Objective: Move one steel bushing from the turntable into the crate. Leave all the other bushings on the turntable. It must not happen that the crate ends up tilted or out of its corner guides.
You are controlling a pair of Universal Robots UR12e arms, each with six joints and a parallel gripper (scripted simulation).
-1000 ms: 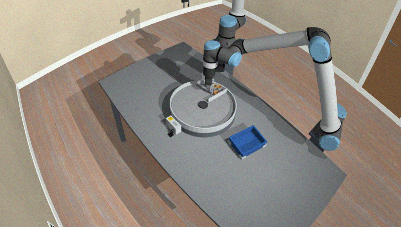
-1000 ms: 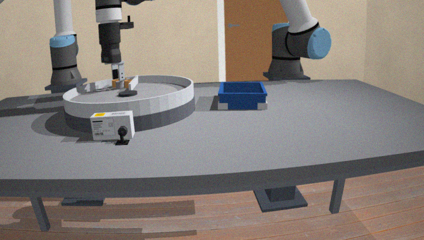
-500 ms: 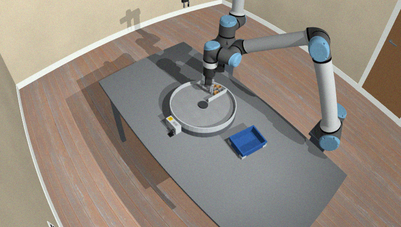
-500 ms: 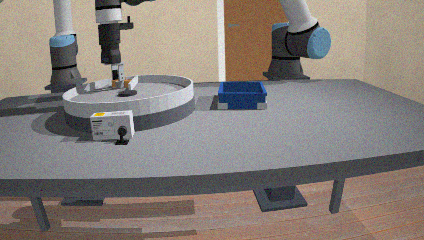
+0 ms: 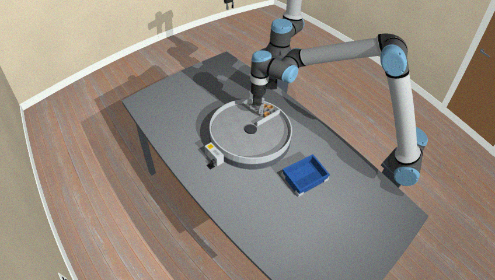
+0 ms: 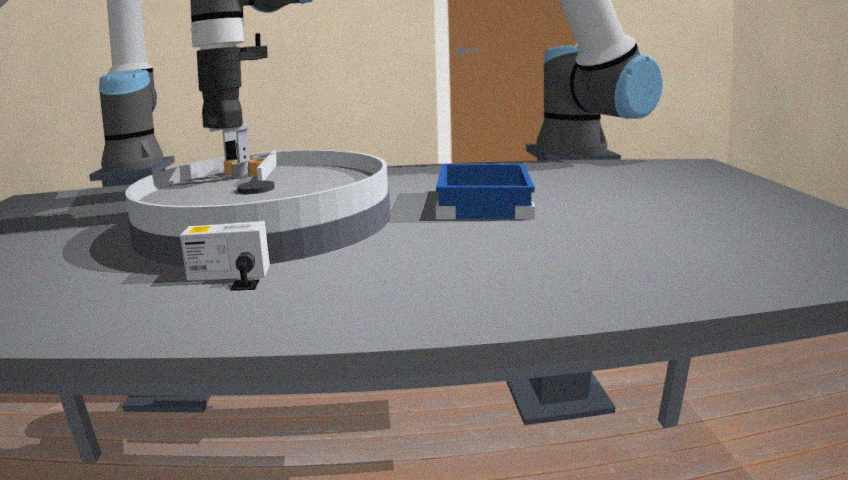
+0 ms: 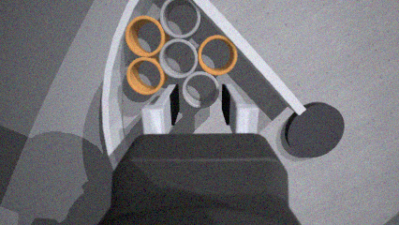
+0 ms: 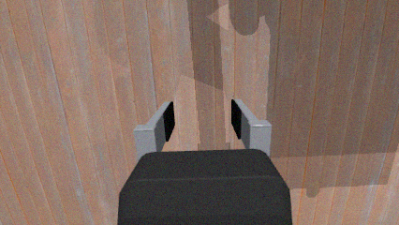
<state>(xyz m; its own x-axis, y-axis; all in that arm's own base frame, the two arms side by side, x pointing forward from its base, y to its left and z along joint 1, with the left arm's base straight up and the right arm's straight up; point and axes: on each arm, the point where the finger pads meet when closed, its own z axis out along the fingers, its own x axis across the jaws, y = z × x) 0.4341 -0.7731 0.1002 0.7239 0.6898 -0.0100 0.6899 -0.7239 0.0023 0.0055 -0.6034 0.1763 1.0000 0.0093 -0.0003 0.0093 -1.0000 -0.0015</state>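
Note:
The left gripper [image 5: 257, 110] [image 6: 236, 159] [image 7: 200, 100] is open, its fingers low on either side of the nearest grey steel bushing [image 6: 239, 170] [image 7: 200, 73], which stands upright on the turntable [image 5: 229, 138] [image 6: 267, 218]. Contact with the fingers is not visible. A second grey bushing [image 7: 161, 58] and a third grey bushing [image 7: 180, 37] stand beyond it among three orange bushings [image 7: 130, 41] [image 7: 129, 78] [image 7: 217, 73]. The blue crate [image 5: 310, 185] [image 6: 484, 203] sits level and empty between pale corner guides [image 5: 299, 193] [image 6: 446, 212]. The right gripper [image 5: 229, 6] [image 8: 202, 112] is open and empty, high up, away from the table.
A straight divider wall [image 5: 268, 118] [image 7: 253, 56] and the raised rim of the turntable enclose the bushings. A dark hub [image 5: 250, 129] [image 6: 255, 187] [image 7: 315, 128] stands at its centre. A white box [image 5: 214, 154] [image 6: 223, 252] stands beside the turntable. The crate is outside the rim.

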